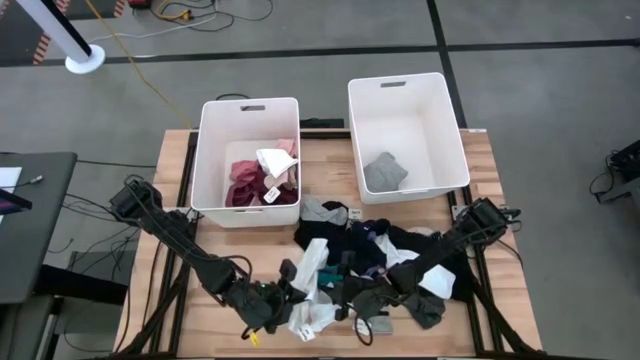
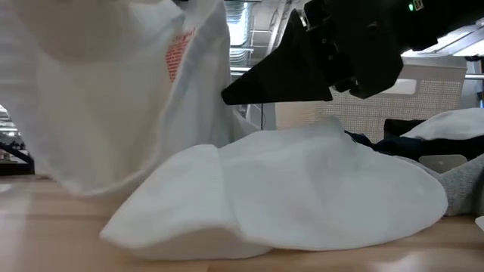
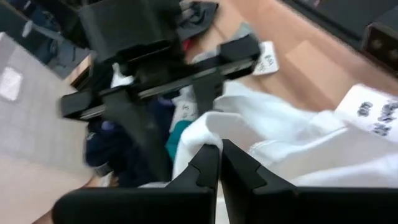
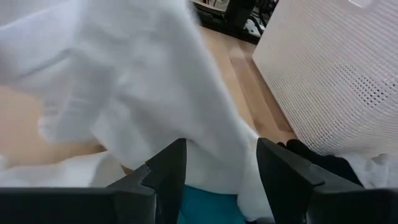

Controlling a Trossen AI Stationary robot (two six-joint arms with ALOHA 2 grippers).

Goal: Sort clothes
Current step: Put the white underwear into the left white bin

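Note:
A pile of clothes (image 1: 370,250) in black, navy, white, grey and teal lies on the wooden table in front of the two bins. My left gripper (image 1: 278,300) is at the pile's near left, shut on a white garment (image 3: 292,149) with a paper tag (image 3: 373,112). My right gripper (image 4: 221,165) is open at the pile's near side (image 1: 365,300). Its fingers stand on either side of a hanging fold of white cloth (image 4: 155,74), over teal cloth (image 4: 208,208). Whether they touch it, I cannot tell. In the low view white cloth hangs at the left (image 2: 113,98) and lies on the table (image 2: 302,189). My left gripper pinches the white garment between its two fingertips at a bunched fold (image 3: 214,127). The fingers slant down from the table's left. The rest of the garment spreads out beyond the fingers toward the pile; one layer or several, I cannot tell.
Two white bins stand at the far side. The left bin (image 1: 210,160) holds maroon, pink and white garments. The right bin (image 1: 455,130) holds one grey garment (image 1: 384,172). Bare wood shows at the table's near left (image 1: 170,310). The two grippers are close together.

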